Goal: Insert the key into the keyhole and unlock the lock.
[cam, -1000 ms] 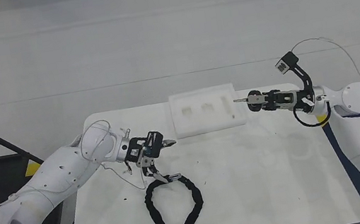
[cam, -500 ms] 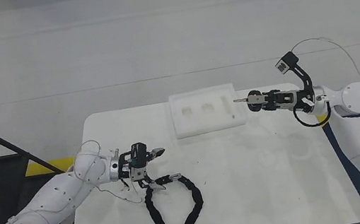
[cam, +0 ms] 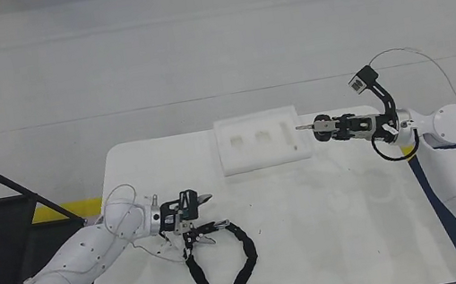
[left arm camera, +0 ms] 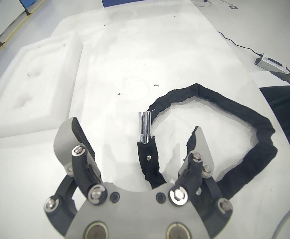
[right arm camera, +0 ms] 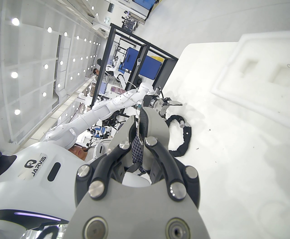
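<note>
1. Close spread left claw (left arm camera: 135, 130) squarely behind chrome lock end (left arm camera: 145, 125), lying on table (cam: 361, 229) between its jaws; leave keyhole face free.
2. Line up key (cam: 302, 128), pinched in right claw (right arm camera: 141, 120) near tray (cam: 287, 139), well apart from lock end, before pushing.
3. Note tray's two recesses: tiny ring-like mark in one, too small to tell.

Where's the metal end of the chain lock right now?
Left wrist view: the lock's metal end lies on the table between the left gripper's open fingers, untouched, the foam tray beyond it.
</note>
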Controlling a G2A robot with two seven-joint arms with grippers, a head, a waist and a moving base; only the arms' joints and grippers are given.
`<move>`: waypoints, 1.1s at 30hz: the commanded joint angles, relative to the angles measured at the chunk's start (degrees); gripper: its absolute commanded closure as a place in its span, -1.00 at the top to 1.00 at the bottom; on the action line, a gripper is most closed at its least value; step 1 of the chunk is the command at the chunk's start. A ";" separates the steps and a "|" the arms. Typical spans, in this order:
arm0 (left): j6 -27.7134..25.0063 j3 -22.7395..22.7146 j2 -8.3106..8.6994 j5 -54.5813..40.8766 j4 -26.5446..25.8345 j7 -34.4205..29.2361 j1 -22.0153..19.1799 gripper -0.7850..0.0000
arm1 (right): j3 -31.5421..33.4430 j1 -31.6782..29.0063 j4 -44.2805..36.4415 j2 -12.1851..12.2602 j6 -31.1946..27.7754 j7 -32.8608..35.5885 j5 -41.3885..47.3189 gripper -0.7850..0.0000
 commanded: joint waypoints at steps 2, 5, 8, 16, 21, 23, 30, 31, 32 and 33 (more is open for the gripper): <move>-0.65 -0.04 -0.93 -0.19 0.54 -0.97 0.38 1.00 | 0.00 0.00 0.00 0.00 0.00 0.00 0.00 -1.00; -0.70 -0.07 -1.62 0.05 1.60 -0.25 0.83 1.00 | 0.00 0.00 0.00 0.00 0.00 0.00 0.00 -1.00; -0.82 -0.04 -2.35 0.82 3.06 0.69 1.15 1.00 | 0.00 0.00 0.00 0.00 0.00 0.00 0.00 -1.00; 0.04 0.16 -3.82 5.01 5.87 3.38 1.47 0.96 | 0.00 0.00 0.00 0.00 0.00 0.00 0.00 -1.00; 0.30 -0.02 -4.59 6.09 7.21 4.27 1.87 0.62 | 0.00 0.00 0.00 0.00 0.00 0.00 0.00 -1.00; 0.43 -0.16 -4.87 6.50 7.65 4.25 1.89 0.29 | 0.00 0.00 0.00 0.00 0.00 0.00 0.00 -1.00; 0.14 -0.78 -5.86 7.00 9.00 3.35 1.94 0.11 | 0.00 0.00 0.00 0.00 0.00 0.00 0.00 -1.00; 0.15 -0.88 -6.01 6.97 9.23 3.10 1.98 0.08 | 0.00 0.00 0.00 0.00 0.00 0.00 0.00 -1.00; 0.07 -0.98 -6.15 6.92 9.34 2.94 2.02 0.07 | 0.00 0.00 0.00 0.00 0.00 0.00 0.00 -1.00; 0.05 -1.07 -6.29 6.94 9.48 2.77 2.05 0.02 | 0.00 0.00 0.00 0.00 0.00 0.00 0.00 -1.00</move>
